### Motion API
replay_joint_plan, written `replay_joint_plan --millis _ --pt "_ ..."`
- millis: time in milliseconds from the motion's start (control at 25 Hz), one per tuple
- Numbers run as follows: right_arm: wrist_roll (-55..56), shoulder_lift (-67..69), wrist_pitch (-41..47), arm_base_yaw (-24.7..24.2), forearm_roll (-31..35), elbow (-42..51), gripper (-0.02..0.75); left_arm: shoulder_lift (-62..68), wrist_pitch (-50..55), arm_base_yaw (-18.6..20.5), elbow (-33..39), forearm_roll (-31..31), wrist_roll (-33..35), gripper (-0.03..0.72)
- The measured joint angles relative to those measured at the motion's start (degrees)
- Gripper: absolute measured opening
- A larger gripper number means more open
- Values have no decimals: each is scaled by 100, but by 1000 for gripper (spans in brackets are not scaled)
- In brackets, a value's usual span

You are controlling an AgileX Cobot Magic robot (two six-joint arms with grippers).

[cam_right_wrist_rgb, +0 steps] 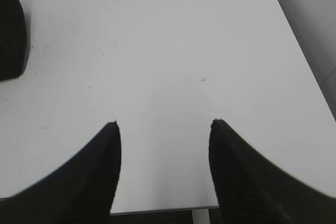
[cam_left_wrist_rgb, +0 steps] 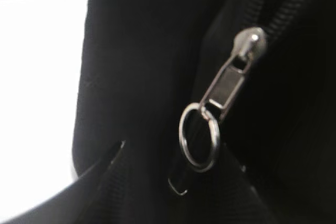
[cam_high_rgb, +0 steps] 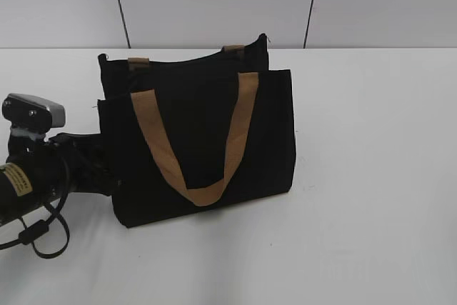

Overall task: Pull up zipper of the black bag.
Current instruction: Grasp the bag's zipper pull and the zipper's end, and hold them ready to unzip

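Note:
The black bag (cam_high_rgb: pixel 203 141) stands upright on the white table, with a tan strap handle (cam_high_rgb: pixel 207 194) hanging down its front. My left arm reaches in at the bag's left side, and my left gripper (cam_high_rgb: pixel 96 162) is dark against the bag there. In the left wrist view the zipper (cam_left_wrist_rgb: pixel 231 77), a silver pull tab with a metal ring (cam_left_wrist_rgb: pixel 199 137), lies on the black zipper line. My left gripper (cam_left_wrist_rgb: pixel 173 145) is open, with the ring between its fingertips. My right gripper (cam_right_wrist_rgb: pixel 164 124) is open and empty over bare table.
The white table (cam_high_rgb: pixel 371 176) stretches right of the bag. A grey wall stands behind it. A dark corner of the bag (cam_right_wrist_rgb: pixel 10 35) shows at the upper left of the right wrist view. The table's front edge (cam_right_wrist_rgb: pixel 157 209) lies below the right fingers.

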Motion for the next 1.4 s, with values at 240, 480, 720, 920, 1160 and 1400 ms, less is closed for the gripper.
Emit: replay_joint_plan --millis 240,480,720,920,1160,1400 --pt "0 0 0 0 0 0 422 64 -32 0 -52 81 -49 253" --pt "0 0 0 0 0 0 422 64 54 0 -52 100 -62 22" --pt "0 0 0 0 0 0 422 -298 296 0 -37 -67 -62 8" --pt "0 0 0 0 0 0 422 -1278 794 0 -33 -466 -67 6" --pt "0 0 0 0 0 0 422 -2541 1241 0 -31 -622 -67 3" --pt "0 0 0 0 0 0 422 -3273 1529 0 -27 -603 -67 3"
